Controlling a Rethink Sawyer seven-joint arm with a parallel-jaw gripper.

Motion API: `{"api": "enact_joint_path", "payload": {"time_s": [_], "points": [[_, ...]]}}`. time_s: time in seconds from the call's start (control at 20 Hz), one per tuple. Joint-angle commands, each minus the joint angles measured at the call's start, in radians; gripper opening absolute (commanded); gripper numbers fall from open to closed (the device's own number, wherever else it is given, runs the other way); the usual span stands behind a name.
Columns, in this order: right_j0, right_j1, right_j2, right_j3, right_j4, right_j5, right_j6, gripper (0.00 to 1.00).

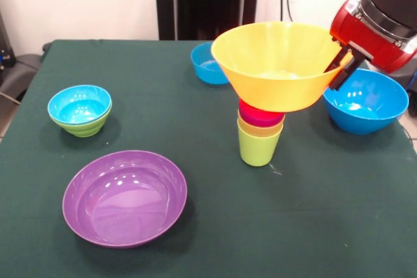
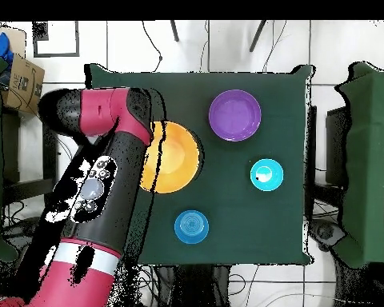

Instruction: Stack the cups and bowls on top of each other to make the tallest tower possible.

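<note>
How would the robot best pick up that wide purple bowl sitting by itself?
Probably by its rim, from straight above. The purple bowl sits upright, wide and shallow, so only the thin edge suits a pinch. The near edge has bare table around it, away from the tower.

Dark print on the side of a cardboard box (image 2: 21, 77) at the overhead view's top-left edge, too small to read, no other text, label or number legible anywhere
</note>
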Motion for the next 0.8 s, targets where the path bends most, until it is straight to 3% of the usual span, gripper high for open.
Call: {"api": "enact_joint_path", "payload": {"time_s": [0.05, 0.8], "points": [[0.005, 0.001, 0.08, -0.022, 0.021, 0.086, 0.178, 0.0], [-0.026, -0.001, 0.095, 0.046, -0.007, -0.019, 0.107, 0.0]]}}
